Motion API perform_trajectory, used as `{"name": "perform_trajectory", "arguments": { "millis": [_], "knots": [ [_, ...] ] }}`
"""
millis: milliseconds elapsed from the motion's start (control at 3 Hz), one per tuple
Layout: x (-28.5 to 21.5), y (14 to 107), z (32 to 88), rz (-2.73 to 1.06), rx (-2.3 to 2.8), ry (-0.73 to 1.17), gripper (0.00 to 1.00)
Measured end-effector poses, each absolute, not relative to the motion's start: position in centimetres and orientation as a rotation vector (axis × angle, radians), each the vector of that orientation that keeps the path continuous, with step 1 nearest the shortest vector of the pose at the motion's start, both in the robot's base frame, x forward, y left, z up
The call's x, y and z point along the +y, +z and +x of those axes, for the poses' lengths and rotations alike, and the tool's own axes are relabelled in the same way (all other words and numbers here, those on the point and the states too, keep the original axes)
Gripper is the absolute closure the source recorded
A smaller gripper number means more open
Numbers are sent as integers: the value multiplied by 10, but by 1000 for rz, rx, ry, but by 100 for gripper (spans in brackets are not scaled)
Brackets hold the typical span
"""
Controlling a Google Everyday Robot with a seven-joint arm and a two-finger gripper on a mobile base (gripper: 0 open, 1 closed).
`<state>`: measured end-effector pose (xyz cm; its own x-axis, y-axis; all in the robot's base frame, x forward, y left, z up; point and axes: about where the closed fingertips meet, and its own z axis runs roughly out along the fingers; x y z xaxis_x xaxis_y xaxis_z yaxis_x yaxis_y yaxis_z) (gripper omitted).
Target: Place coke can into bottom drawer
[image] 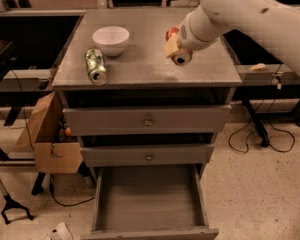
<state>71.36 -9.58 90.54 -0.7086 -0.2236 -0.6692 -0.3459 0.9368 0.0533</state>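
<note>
Dim warm light, jaws over cabinet top point(140, 66), deep shadows beneath

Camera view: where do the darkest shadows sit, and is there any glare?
Camera view: dim, warm light; darkest in the gaps above the two knobbed drawers; the open grey bottom drawer is evenly lit; faint sheen, no glare, on the grey cabinet top, over whose right side the gripper holds the red-orange coke can.

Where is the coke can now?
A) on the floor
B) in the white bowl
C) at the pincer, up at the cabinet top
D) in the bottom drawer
C: the coke can is at the pincer, at the right of the cabinet top; the open bottom drawer shows only bare floor.
</note>
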Motion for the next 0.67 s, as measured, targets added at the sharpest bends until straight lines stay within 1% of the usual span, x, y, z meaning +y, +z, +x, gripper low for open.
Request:
{"name": "perform_trajectory", "arguments": {
  "millis": [333, 667],
  "knots": [
    [-103, 923, 663, -489, 2319, 366, 100],
    [-96, 912, 599, -608, 2328, 533, 100]
  ]
}}
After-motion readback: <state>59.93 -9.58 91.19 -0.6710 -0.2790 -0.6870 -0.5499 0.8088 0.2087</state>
